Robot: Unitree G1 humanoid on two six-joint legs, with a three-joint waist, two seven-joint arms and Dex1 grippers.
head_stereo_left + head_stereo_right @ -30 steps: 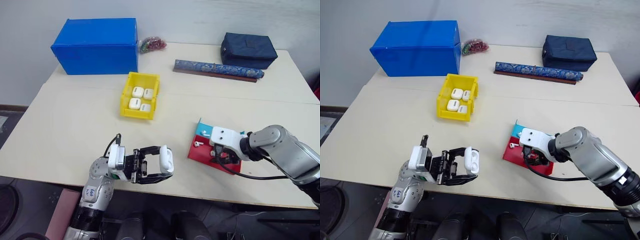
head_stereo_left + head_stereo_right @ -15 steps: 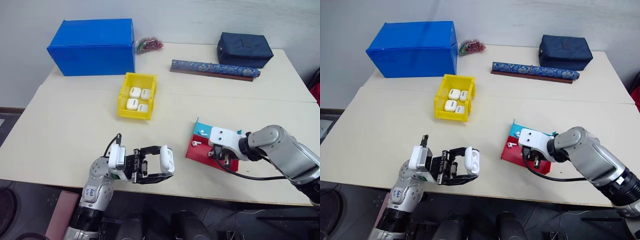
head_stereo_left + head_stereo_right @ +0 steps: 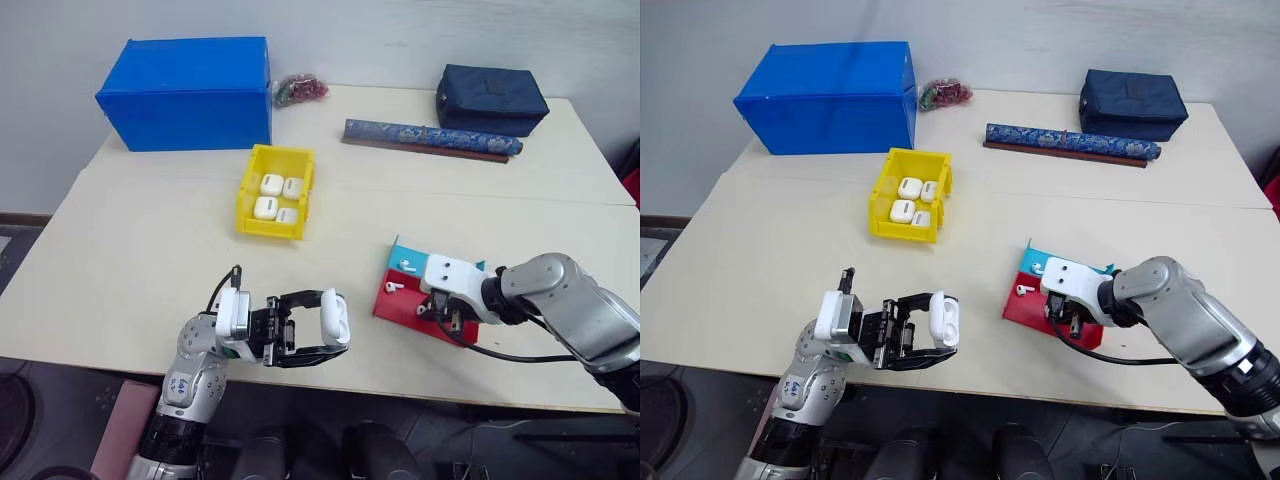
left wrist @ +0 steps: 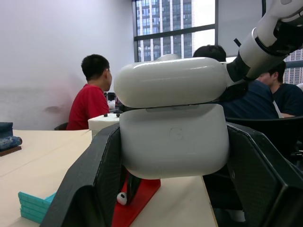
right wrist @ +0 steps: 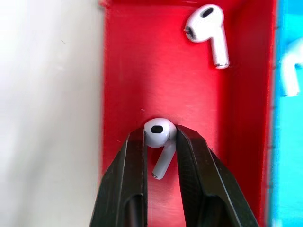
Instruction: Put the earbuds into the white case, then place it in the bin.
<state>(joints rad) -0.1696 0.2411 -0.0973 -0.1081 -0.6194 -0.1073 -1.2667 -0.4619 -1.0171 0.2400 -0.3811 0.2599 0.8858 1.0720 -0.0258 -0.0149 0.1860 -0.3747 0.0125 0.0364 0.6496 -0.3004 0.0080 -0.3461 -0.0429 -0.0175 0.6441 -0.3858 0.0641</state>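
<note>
My left gripper is shut on the white case, held above the table's front edge with its lid hinged open. To the right, my right gripper points down over the red and cyan tray. In the right wrist view its fingers are shut on one of the earbuds, gripped by the head, stem hanging just over the red floor. A second earbud lies loose on the red part, and a third on the cyan part. The yellow bin stands mid-table with several white cases inside.
A large blue box stands at the back left, with a small red bundle beside it. A long patterned roll and a navy bag lie at the back right. People sit in the background of the left wrist view.
My right gripper's fingers have narrowed over the red part of the tray. The left gripper and the case have kept still. The camera has shifted slightly.
</note>
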